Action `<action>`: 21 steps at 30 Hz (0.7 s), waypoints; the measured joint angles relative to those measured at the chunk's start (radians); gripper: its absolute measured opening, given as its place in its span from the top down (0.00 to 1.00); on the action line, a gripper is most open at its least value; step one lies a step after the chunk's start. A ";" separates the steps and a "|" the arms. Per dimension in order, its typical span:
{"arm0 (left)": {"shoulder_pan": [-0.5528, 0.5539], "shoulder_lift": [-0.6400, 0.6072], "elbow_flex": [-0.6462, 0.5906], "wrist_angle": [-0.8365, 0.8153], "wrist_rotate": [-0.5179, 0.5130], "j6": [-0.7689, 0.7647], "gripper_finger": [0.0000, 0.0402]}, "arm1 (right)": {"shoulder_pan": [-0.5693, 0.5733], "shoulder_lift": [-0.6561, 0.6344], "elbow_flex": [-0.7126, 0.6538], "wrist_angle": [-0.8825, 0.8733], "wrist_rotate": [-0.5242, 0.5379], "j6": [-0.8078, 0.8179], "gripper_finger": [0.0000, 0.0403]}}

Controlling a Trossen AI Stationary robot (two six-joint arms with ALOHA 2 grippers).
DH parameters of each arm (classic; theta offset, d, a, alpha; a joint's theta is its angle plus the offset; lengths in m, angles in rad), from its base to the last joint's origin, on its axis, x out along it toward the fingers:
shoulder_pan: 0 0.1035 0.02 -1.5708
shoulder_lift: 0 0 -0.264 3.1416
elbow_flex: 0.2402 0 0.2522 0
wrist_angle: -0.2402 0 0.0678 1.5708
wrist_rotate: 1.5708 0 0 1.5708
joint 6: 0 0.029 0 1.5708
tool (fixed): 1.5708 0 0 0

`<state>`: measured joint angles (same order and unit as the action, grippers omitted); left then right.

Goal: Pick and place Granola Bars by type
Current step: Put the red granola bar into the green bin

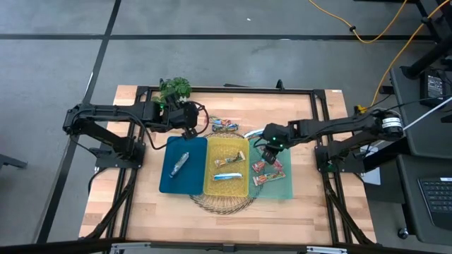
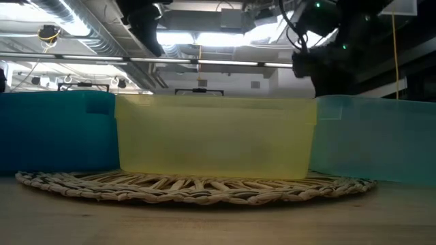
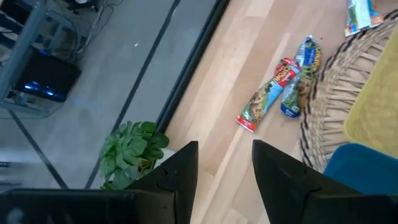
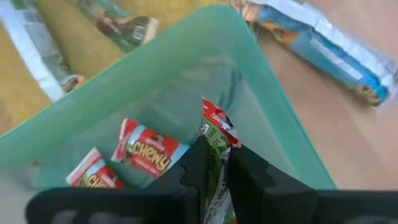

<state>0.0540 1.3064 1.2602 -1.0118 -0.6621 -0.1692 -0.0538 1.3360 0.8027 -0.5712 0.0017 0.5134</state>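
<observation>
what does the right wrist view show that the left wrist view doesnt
Only the right wrist view: the right tool shut on a red-green bar over the green bin, with two red bars inside.

Only the left wrist view: the open left tool, the plant, and two bars lying on the table.

Both: the wooden table and the yellow bin.

Lighting is even and bright in the high view, with soft, short shadows under both arms on the wooden table (image 1: 141, 204). In the low view, ceiling light strips (image 2: 204, 37) glare white behind the translucent yellow bin (image 2: 214, 139), leaving the arms as dark silhouettes. The right wrist view is soft, its nearest bar (image 4: 217, 155) blurred.
</observation>
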 joint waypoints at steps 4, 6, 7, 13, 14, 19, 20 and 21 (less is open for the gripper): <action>-0.001 0.000 0.000 0.008 0.018 0.000 0.65 | 0.001 0.000 -0.057 0.045 -0.004 0.060 0.86; -0.001 0.000 0.000 0.010 0.024 0.000 0.65 | 0.001 0.000 -0.065 0.049 -0.011 0.078 0.86; -0.001 0.000 0.000 0.013 0.026 0.000 0.65 | 0.001 0.000 -0.067 0.053 -0.012 0.086 0.86; -0.001 0.000 0.000 0.018 0.026 0.017 0.65 | 0.000 0.000 -0.069 0.061 -0.022 0.110 0.86; -0.001 0.000 0.000 0.018 0.026 0.021 0.65 | 0.000 0.000 -0.069 0.061 -0.022 0.113 0.86; 0.000 0.000 0.000 0.018 0.027 0.027 0.65 | -0.003 0.000 -0.069 0.067 -0.021 0.114 0.86; 0.000 0.000 0.000 0.018 0.027 0.027 0.65 | -0.003 0.000 -0.069 0.067 -0.021 0.115 0.86; -0.001 0.000 0.000 0.018 0.027 0.027 0.65 | -0.003 0.000 -0.069 0.067 -0.021 0.115 0.86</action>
<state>0.0532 1.3067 1.2602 -0.9936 -0.6353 -0.1425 -0.0566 1.3356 0.7334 -0.5044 -0.0196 0.6281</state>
